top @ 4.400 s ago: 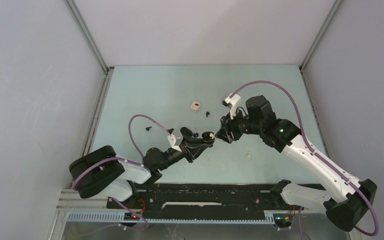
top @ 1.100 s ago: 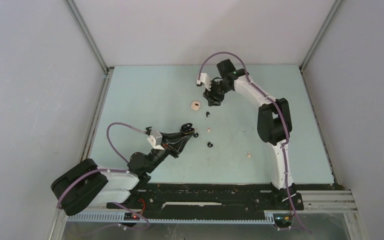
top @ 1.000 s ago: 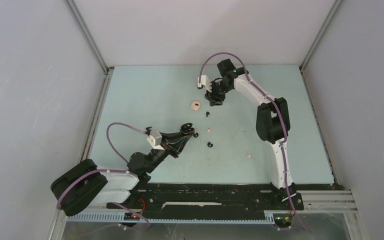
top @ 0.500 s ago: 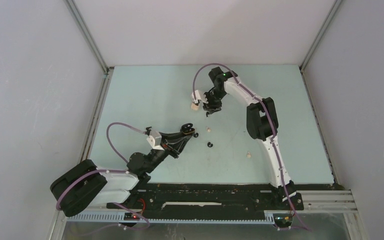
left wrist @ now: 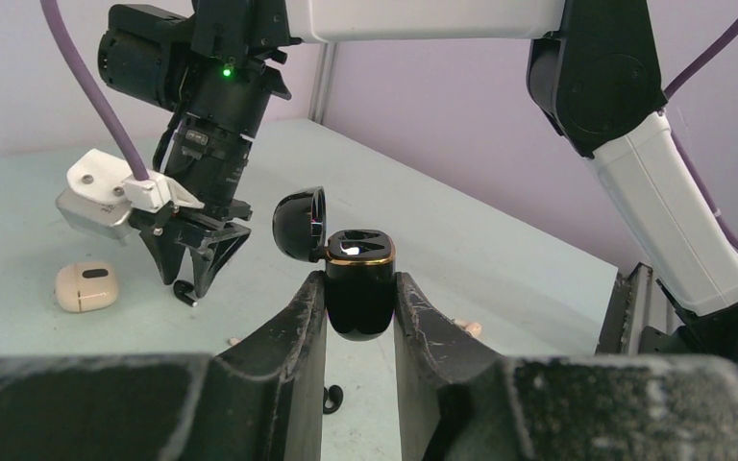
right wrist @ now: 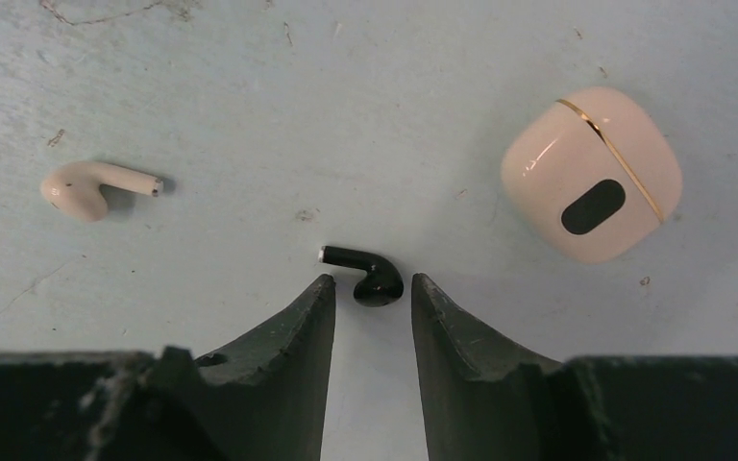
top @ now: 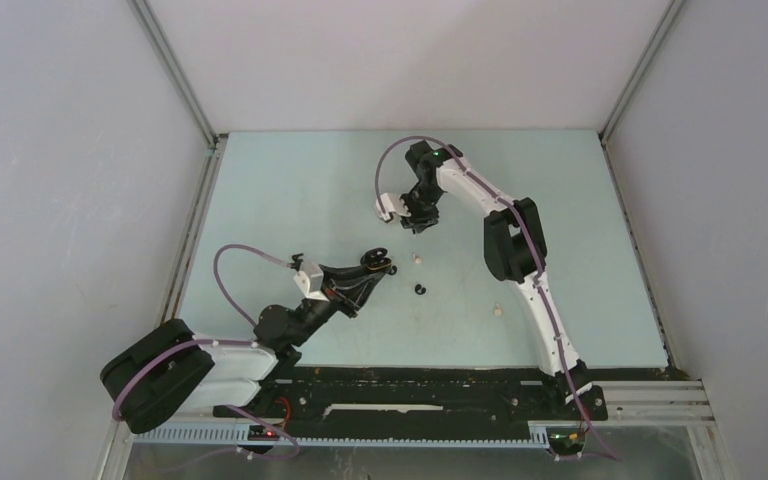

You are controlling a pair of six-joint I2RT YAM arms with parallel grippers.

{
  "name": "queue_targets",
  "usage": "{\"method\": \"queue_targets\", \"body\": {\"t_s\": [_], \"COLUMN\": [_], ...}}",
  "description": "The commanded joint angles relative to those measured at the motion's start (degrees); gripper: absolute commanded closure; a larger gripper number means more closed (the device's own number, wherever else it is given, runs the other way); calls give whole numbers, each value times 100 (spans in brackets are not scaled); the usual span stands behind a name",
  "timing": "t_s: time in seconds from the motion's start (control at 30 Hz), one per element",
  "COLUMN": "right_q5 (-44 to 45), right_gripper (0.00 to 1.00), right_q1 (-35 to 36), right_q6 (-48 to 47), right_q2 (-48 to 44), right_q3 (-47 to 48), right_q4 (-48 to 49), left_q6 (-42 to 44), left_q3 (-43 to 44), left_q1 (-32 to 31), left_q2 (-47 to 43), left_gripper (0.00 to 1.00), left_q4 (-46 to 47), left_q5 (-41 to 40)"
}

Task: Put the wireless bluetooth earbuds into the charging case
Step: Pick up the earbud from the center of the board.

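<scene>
Your left gripper [left wrist: 356, 293] is clamping the glossy black pebble-shaped charging case [left wrist: 359, 269] by its lower body, one finger pressing each side. The case is standing upright with its domed lid [left wrist: 300, 224] tipped open toward the left of the left wrist view. A glare spot is sitting on the gold-rimmed top, so you cannot read the wells clearly.

Your right gripper [right wrist: 370, 280] is hanging over the pale blue-green table [top: 310, 180] with its fingers parted a little, holding nothing. A small curled black earbud [right wrist: 365, 269] is lying on the table between the fingertips. Its stem is pointing toward the left of the right wrist view, and it is probably just clear of both fingers, though the shadow there is making that hard to judge.

A closed whitish-beige rounded case with a gold seam [right wrist: 591, 173] is lying at the upper right of that view, and a whitish-beige earbud [right wrist: 86, 184] at the upper left, both apart from the gripper.

In the top view the right wrist is covering the black earbud and most of the beige case. A second black earbud [top: 420, 290] is lying near the centre, and another pale earbud [top: 498, 311] right of it. In the left wrist view the left finger is cutting off part of that second black earbud.
</scene>
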Motion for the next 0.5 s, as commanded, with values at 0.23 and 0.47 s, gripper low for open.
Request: {"method": "queue_targets", "body": {"t_s": [0.23,0.47], "right_q5": [80,-226], "right_gripper": [74,87], "right_q1": [88,39], "right_q6": [173,993], "right_q2": [77,-693], "right_q3": [-128,-1012], "right_q4": [-290,296], "left_q6": [-29,-21], "left_q3": [28,13], "left_q1": [58,54], "left_q2": [-66,-86], "left_gripper": [100,100], "left_q4": [244,244], "left_q5": [119,91]}}
